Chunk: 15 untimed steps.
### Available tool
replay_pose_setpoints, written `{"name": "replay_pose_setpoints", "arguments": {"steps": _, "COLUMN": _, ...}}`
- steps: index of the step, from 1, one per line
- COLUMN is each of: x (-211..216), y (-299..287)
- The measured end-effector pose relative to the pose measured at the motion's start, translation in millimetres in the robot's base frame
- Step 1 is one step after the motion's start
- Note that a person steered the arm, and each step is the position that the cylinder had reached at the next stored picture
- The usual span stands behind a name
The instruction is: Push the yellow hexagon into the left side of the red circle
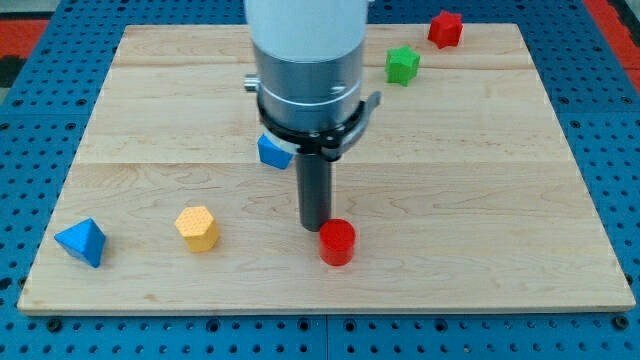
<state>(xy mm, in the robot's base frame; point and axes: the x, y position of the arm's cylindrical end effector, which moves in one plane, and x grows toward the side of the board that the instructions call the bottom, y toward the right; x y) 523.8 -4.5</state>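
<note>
The yellow hexagon (pixel 198 228) lies on the wooden board (pixel 480 180) at the view's lower left. The red circle (pixel 337 242) lies to its right, near the board's bottom edge. My tip (pixel 315 227) stands just up and left of the red circle, close to it or touching it. The tip is well to the right of the yellow hexagon.
A blue triangle block (pixel 82 241) lies at the lower left corner. A blue block (pixel 272 151) is partly hidden behind the arm. A green star-like block (pixel 403 65) and a red star-like block (pixel 445 29) lie at the top right.
</note>
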Motion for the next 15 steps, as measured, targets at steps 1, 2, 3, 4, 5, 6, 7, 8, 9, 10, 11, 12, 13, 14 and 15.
{"name": "replay_pose_setpoints", "arguments": {"steps": 1, "x": -43.4, "y": -64.7}}
{"name": "replay_pose_setpoints", "arguments": {"steps": 2, "x": -79.0, "y": -110.7}}
{"name": "replay_pose_setpoints", "arguments": {"steps": 3, "x": -58.6, "y": -181.9}}
{"name": "replay_pose_setpoints", "arguments": {"steps": 4, "x": -35.4, "y": -186.4}}
{"name": "replay_pose_setpoints", "arguments": {"steps": 5, "x": -35.4, "y": -186.4}}
{"name": "replay_pose_setpoints", "arguments": {"steps": 6, "x": -35.4, "y": -186.4}}
{"name": "replay_pose_setpoints", "arguments": {"steps": 7, "x": -33.8, "y": -185.2}}
{"name": "replay_pose_setpoints", "arguments": {"steps": 8, "x": -33.1, "y": -180.9}}
{"name": "replay_pose_setpoints", "arguments": {"steps": 9, "x": -9.0, "y": -155.4}}
{"name": "replay_pose_setpoints", "arguments": {"steps": 10, "x": 9.7, "y": -151.9}}
{"name": "replay_pose_setpoints", "arguments": {"steps": 11, "x": 9.8, "y": -98.4}}
{"name": "replay_pose_setpoints", "arguments": {"steps": 12, "x": 9.9, "y": -55.4}}
{"name": "replay_pose_setpoints", "arguments": {"steps": 13, "x": 26.2, "y": -80.3}}
{"name": "replay_pose_setpoints", "arguments": {"steps": 14, "x": 64.0, "y": -95.2}}
{"name": "replay_pose_setpoints", "arguments": {"steps": 15, "x": 54.9, "y": -56.8}}
